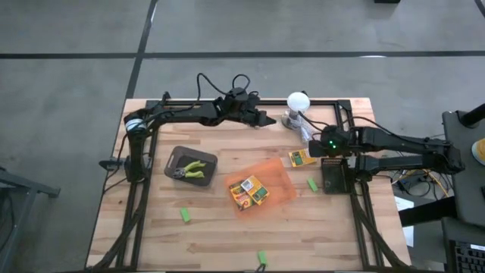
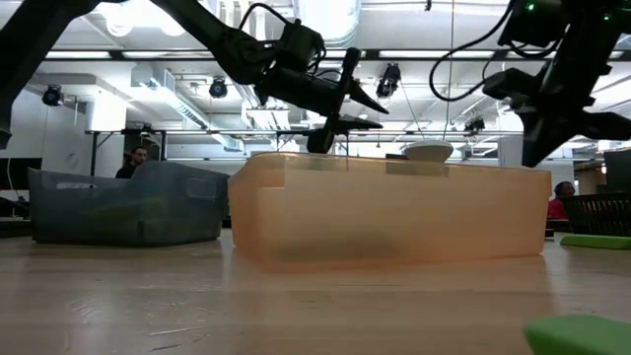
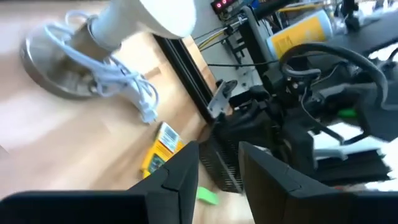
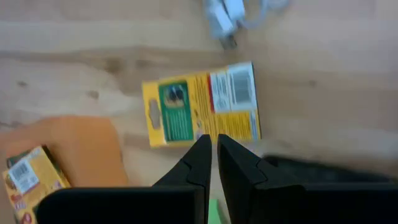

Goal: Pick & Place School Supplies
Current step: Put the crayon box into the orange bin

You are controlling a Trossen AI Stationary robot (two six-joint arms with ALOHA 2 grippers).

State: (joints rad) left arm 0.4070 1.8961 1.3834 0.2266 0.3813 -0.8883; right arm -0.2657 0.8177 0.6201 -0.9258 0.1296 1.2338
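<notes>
A yellow-and-green crayon box (image 1: 301, 158) (image 4: 202, 109) lies flat on the table right of the orange tray (image 1: 282, 182), which holds two more crayon boxes (image 1: 248, 191). Small green pieces (image 1: 185, 215) (image 1: 311, 184) (image 1: 262, 259) lie loose on the wood. One plier-like tool lies in a grey tray (image 1: 176, 156). My left gripper (image 1: 267, 120) (image 3: 219, 146) hangs open above the table's far edge, beside the lamp, with nothing between its fingers. My right gripper (image 1: 320, 152) (image 4: 213, 140) is shut and empty, pointing steeply down just above the loose crayon box's edge.
A white round-headed lamp (image 1: 298, 102) with its coiled cable (image 3: 118, 78) stands at the far edge, close to my left gripper. A black open basket sits at the table's right side under my right arm. Bare wood lies along the near edge.
</notes>
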